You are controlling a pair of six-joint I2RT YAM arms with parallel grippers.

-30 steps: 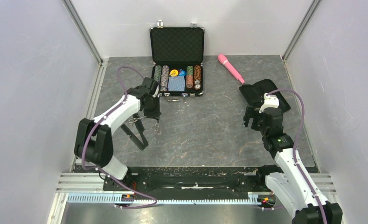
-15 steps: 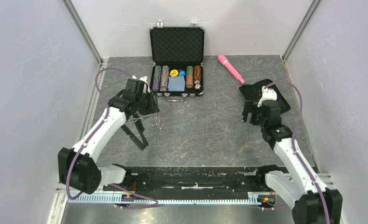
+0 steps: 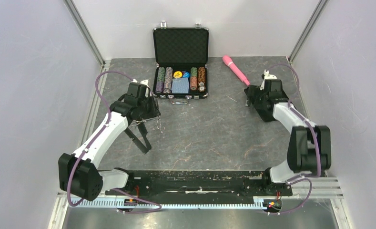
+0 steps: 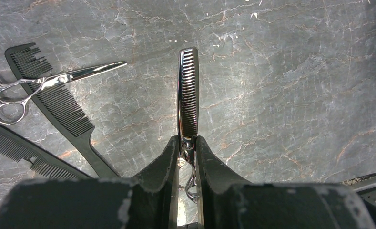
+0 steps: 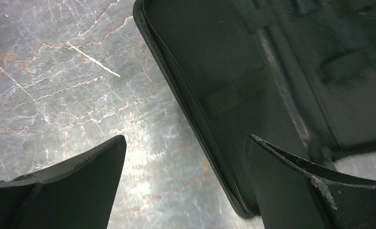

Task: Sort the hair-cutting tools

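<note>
Step in hand, by judgement: carrying one cutting piece away from the group toward its sorting place; early in the task, most pieces not yet moved

Pinches toothed scissors (image 4: 188, 90) in left tool (image 4: 188, 141), close to the pivot, blade pointing straight ahead above bare table (image 4: 295, 71); appears lifted clear, though contact cannot be ruled out from the wrist view

Leaves on the table, left of the held blade: plain scissors (image 4: 57, 80) lying across a comb (image 4: 62, 102) and touching it; second comb (image 4: 14, 143) just beside, partly cut off by the frame edge

Holds right tool (image 5: 186, 139) spread wide and empty, low over the near edge of the pouch (image 5: 252, 71), at the right side of the table, well apart from the left arm

Disregard chip case (image 3: 181, 62) and wand (image 3: 236, 69) at the far edge

Next move, by judgement: carry the toothed scissors across toward the pouch, the likely destination; keep the pinch firm, since slim metal can swivel between the fingers; lay flat before releasing; steady the pouch with the right tool if required; then return for the plain scissors, lifting straight up to avoid dragging the comb beneath
</note>
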